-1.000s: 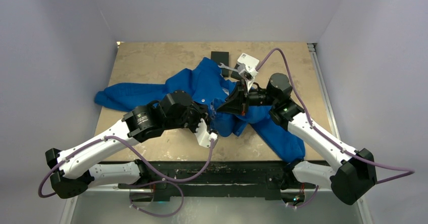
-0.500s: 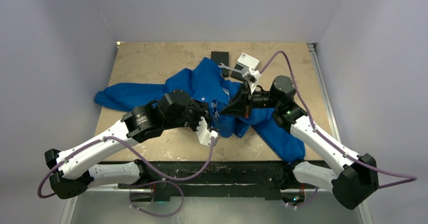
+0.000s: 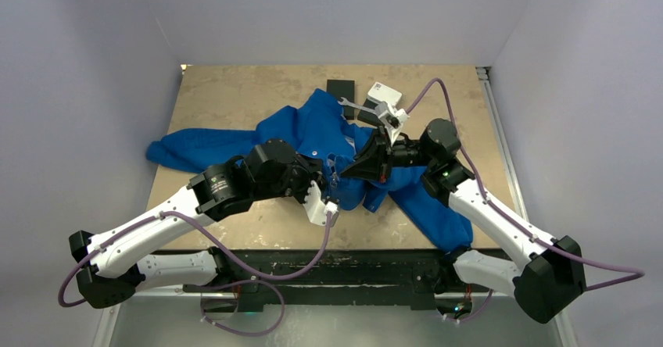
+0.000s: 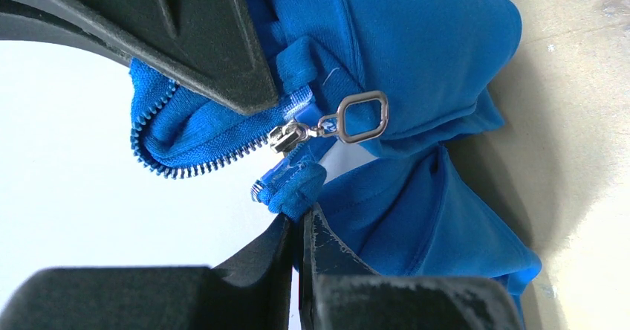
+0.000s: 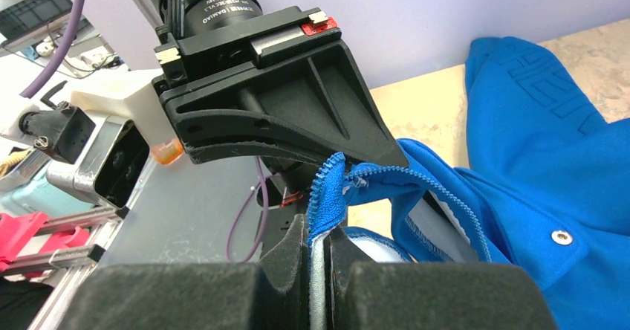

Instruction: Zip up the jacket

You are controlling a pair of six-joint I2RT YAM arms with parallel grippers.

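The royal-blue jacket (image 3: 309,128) lies crumpled across the middle of the table, one sleeve reaching left and another part running toward the front right. My two grippers meet at its front opening. The left gripper (image 4: 301,215) is shut on the blue hem end (image 4: 293,185) beside the zipper's bottom stop. The silver slider (image 4: 286,135) and its ring pull tab (image 4: 364,116) hang free just above it. The right gripper (image 5: 319,233) is shut on the toothed zipper edge (image 5: 327,189), with white lining between its pads. From above, the left gripper (image 3: 331,180) and the right gripper (image 3: 345,173) almost touch.
A small black box (image 3: 341,89), a white device (image 3: 385,95) and a grey wrench-like tool (image 3: 356,109) lie at the back, against the jacket's far edge. The tan table (image 3: 227,97) has walls close on three sides. A black bar (image 3: 336,265) runs along the front.
The right arm has shifted a little toward the front right. The left wrist has barely moved. Both grips on the jacket are unchanged.
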